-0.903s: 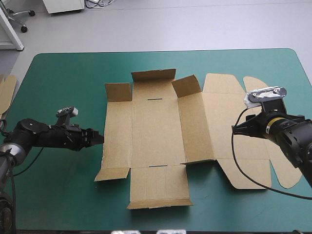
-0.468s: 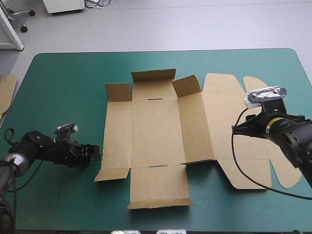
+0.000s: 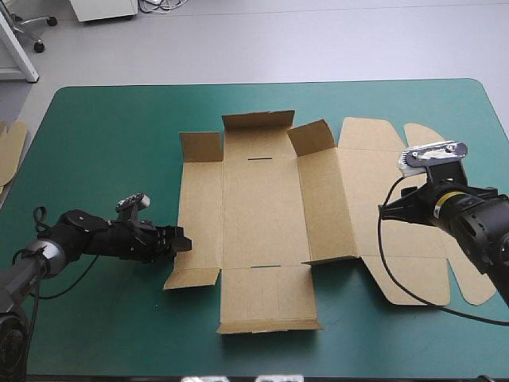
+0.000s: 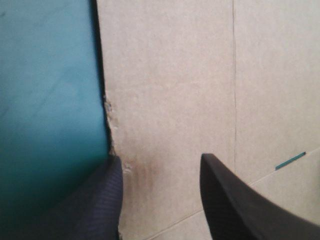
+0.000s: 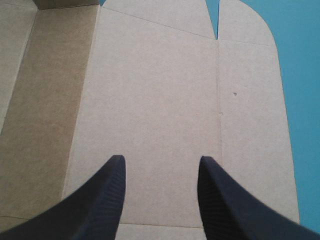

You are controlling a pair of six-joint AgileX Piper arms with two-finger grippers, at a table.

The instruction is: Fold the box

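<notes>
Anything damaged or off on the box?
Minor: the box has a ragged edge with small torn nicks, facing the table's left, right beside the open left gripper. Nothing else stands out.

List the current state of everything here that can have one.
box, unfolded on the table, mostly flat, far flaps raised
left gripper, open, at the box's left edge
right gripper, open, above the box's right panels
spare board, flat at the table's left edge

Teal-green-covered worktop [image 3: 103, 135], far corners rounded, spare brown board [image 3: 10, 151] lying at its left edge — only partly in view
</notes>
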